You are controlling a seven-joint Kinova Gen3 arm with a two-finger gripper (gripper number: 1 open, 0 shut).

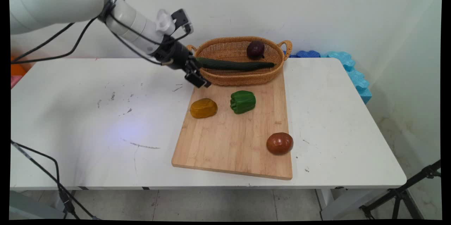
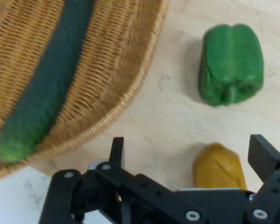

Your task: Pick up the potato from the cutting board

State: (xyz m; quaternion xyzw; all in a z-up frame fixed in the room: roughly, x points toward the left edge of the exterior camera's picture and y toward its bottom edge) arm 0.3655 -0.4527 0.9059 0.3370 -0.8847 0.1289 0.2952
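While its fingers stand wide and empty, the end effector [image 2: 186, 156] hovers beside the wicker basket [image 1: 225, 77] holding a long, stiff-looking cucumber [image 1: 234, 65].

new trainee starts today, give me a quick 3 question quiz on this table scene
1. True or false: the cucumber lies in the wicker basket.
2. How many items sit on the cutting board itself, basket aside? A) two B) three C) four
3. Is the claw open or shut, and is it holding anything?

Key:
1. True; a dark purple item lies there too.
2. B: green pepper, yellow item, reddish-brown item.
3. Open, empty.
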